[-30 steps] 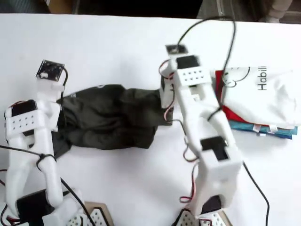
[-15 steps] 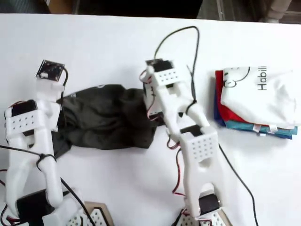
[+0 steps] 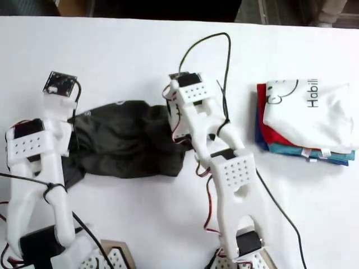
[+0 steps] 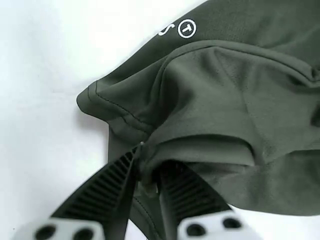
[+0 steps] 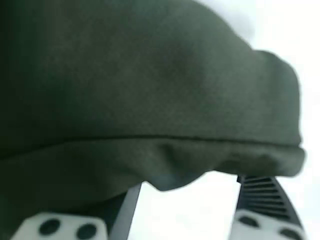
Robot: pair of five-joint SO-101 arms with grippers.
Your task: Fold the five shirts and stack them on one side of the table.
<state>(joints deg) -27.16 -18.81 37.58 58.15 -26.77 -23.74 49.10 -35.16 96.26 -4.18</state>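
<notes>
Swung over from the stack, the right tool now sits at the right edge of the shirt, spread wide with the hem sagging across the gap. Meanwhile the left tool is clenched on a fold at the other end. Shirt's dark green, crumpled, mid-desk.

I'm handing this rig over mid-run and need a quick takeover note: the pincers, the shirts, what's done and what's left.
Left pincer: shut on the dark green shirt, at its end away from the stack.
Right pincer: open, with the shirt's other end between its jaws.
Stack: folded shirts, white on top, on the table beside the right arm. The visible layers suggest four.
Done: those shirts are stacked.
Left: finish folding the dark green shirt and add it to the stack.
</notes>
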